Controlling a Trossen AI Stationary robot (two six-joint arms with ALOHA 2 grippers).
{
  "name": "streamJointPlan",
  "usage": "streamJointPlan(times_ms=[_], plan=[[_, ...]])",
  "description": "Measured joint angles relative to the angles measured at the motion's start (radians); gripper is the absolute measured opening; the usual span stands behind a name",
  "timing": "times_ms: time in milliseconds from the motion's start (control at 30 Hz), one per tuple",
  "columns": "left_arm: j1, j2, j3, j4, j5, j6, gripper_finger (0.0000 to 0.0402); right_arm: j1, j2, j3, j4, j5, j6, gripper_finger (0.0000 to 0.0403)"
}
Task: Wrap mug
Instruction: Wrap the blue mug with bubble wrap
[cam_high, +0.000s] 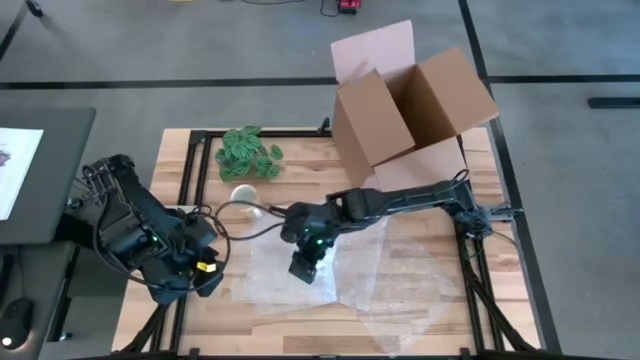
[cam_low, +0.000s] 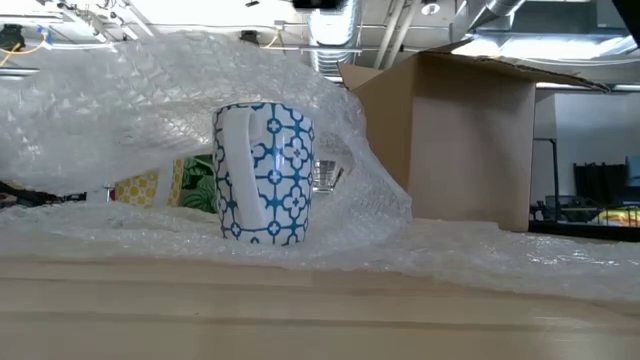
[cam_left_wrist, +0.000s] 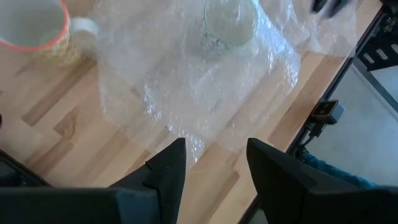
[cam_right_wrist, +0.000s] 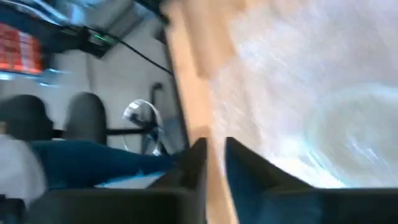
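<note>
Mug: white, blue lattice pattern, upright, handle toward your low camera; stands mid-table under raised fold of bubble wrap. Right claw: over wrap at table centre, fingers nearly together, hold on the wrap not discernible. Left claw: near left edge, fingers apart, empty. Table: pale wood slats; second mug, green leafy plant, open cardboard box toward far edge. Grey floor around the table.

blue-patterned white mug upright under bubble wrap.
</note>
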Motion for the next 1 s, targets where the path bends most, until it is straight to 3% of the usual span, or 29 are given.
streamJointPlan(times_ms=[67, 267, 467, 700, 1000], plan=[[0.000, 0.000, 0.000, -0.001, -0.019, 0.000, 0.0152, -0.008, 0.031, 0.003, 0.010, 0.006, -0.003, 0.0008], [0.000, 0.000, 0.000, 0.000, -0.039, 0.000, 0.0152, -0.026, 0.106, 0.002, -0.071, 0.016, -0.007, 0.0002], [0.000, 0.000, 0.000, 0.000, -0.059, -0.001, 0.0152, -0.030, 0.169, 0.000, -0.161, 0.119, -0.003, 0.0000], [0.001, 0.000, 0.000, 0.003, -0.097, -0.002, 0.0152, -0.038, 0.244, 0.003, -0.206, 0.155, -0.030, 0.0000], [0.001, 0.000, 0.000, 0.014, -0.102, -0.003, 0.0152, -0.048, 0.212, -0.001, -0.224, 0.182, -0.045, 0.0000]])
